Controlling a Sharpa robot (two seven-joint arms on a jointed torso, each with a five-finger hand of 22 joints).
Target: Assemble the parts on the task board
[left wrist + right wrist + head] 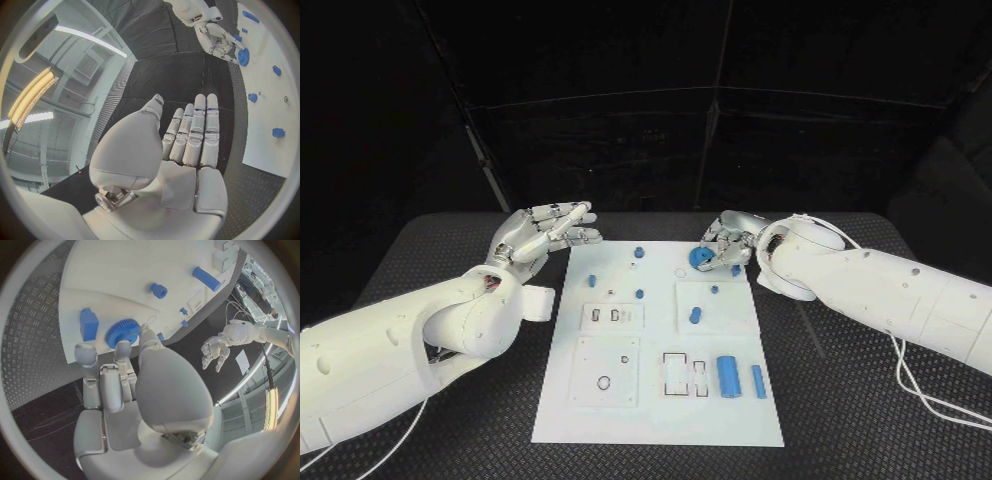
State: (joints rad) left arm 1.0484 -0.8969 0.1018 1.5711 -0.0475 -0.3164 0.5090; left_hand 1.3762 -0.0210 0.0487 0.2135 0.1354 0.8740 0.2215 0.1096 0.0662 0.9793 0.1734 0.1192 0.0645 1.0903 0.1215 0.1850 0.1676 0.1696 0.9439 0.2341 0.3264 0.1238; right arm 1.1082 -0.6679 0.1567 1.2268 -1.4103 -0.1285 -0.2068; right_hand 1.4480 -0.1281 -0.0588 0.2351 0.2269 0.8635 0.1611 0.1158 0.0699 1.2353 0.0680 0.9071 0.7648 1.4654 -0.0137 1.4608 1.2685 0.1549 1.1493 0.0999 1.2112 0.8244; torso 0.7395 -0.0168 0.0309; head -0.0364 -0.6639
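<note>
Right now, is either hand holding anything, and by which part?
The left hand holds nothing, fingers apart. The right hand has its fingers at the rim of the blue gear; whether it grips it cannot be told.

Left hand [187, 150] flat, fingers straight and together, holding nothing — over black table [169, 75] just beside the white board [275, 100]. Small blue pieces on the board, e.g. a block [279, 132]. Farther off, right hand [220, 42] fingertips touching a blue gear [243, 56] — grip unclear.
</note>
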